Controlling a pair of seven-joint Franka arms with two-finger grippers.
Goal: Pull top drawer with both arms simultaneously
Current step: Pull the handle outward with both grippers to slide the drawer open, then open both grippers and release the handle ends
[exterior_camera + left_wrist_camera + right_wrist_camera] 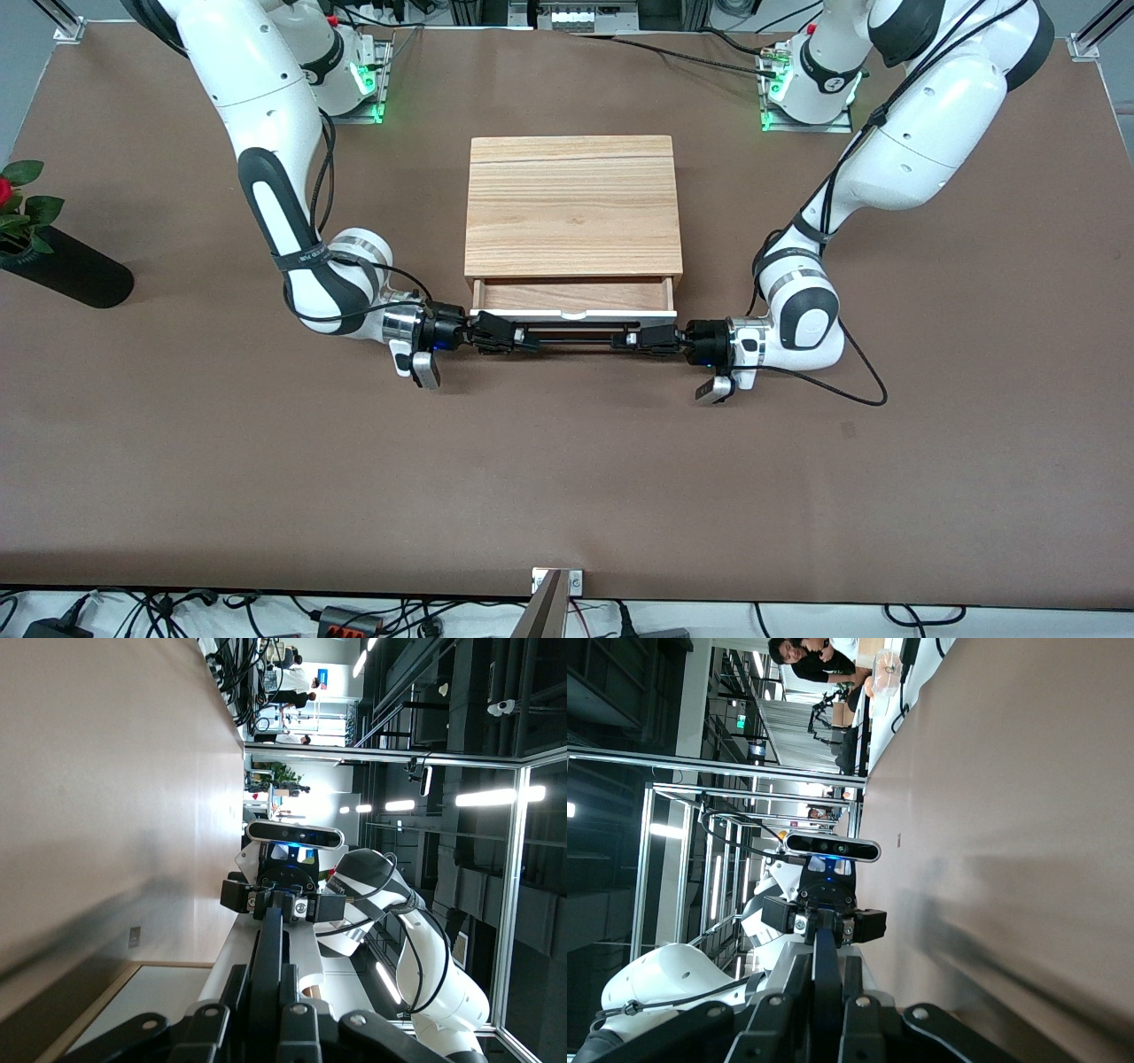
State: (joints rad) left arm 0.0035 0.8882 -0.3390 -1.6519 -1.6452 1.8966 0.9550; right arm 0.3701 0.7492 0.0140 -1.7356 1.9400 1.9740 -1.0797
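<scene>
The top drawer [574, 314] stands partly pulled out of the light-wood casing [572, 208], and its brown wood inside [571, 291] shows. Its thin black bar handle [576, 338] runs along the white front. My right gripper [509, 338] is shut on the handle's end toward the right arm. My left gripper [657, 338] is shut on the other end. In the left wrist view my left gripper [266, 981] clamps the bar [268, 943], with the right gripper [282, 902] farther along it. In the right wrist view my right gripper [826, 981] clamps the bar [825, 952].
A plant with a red flower [22, 217] in a black pot [71, 270] lies at the right arm's end of the table. A camera mount [554, 602] stands at the table's near edge. Cables loop from both wrists back along the arms.
</scene>
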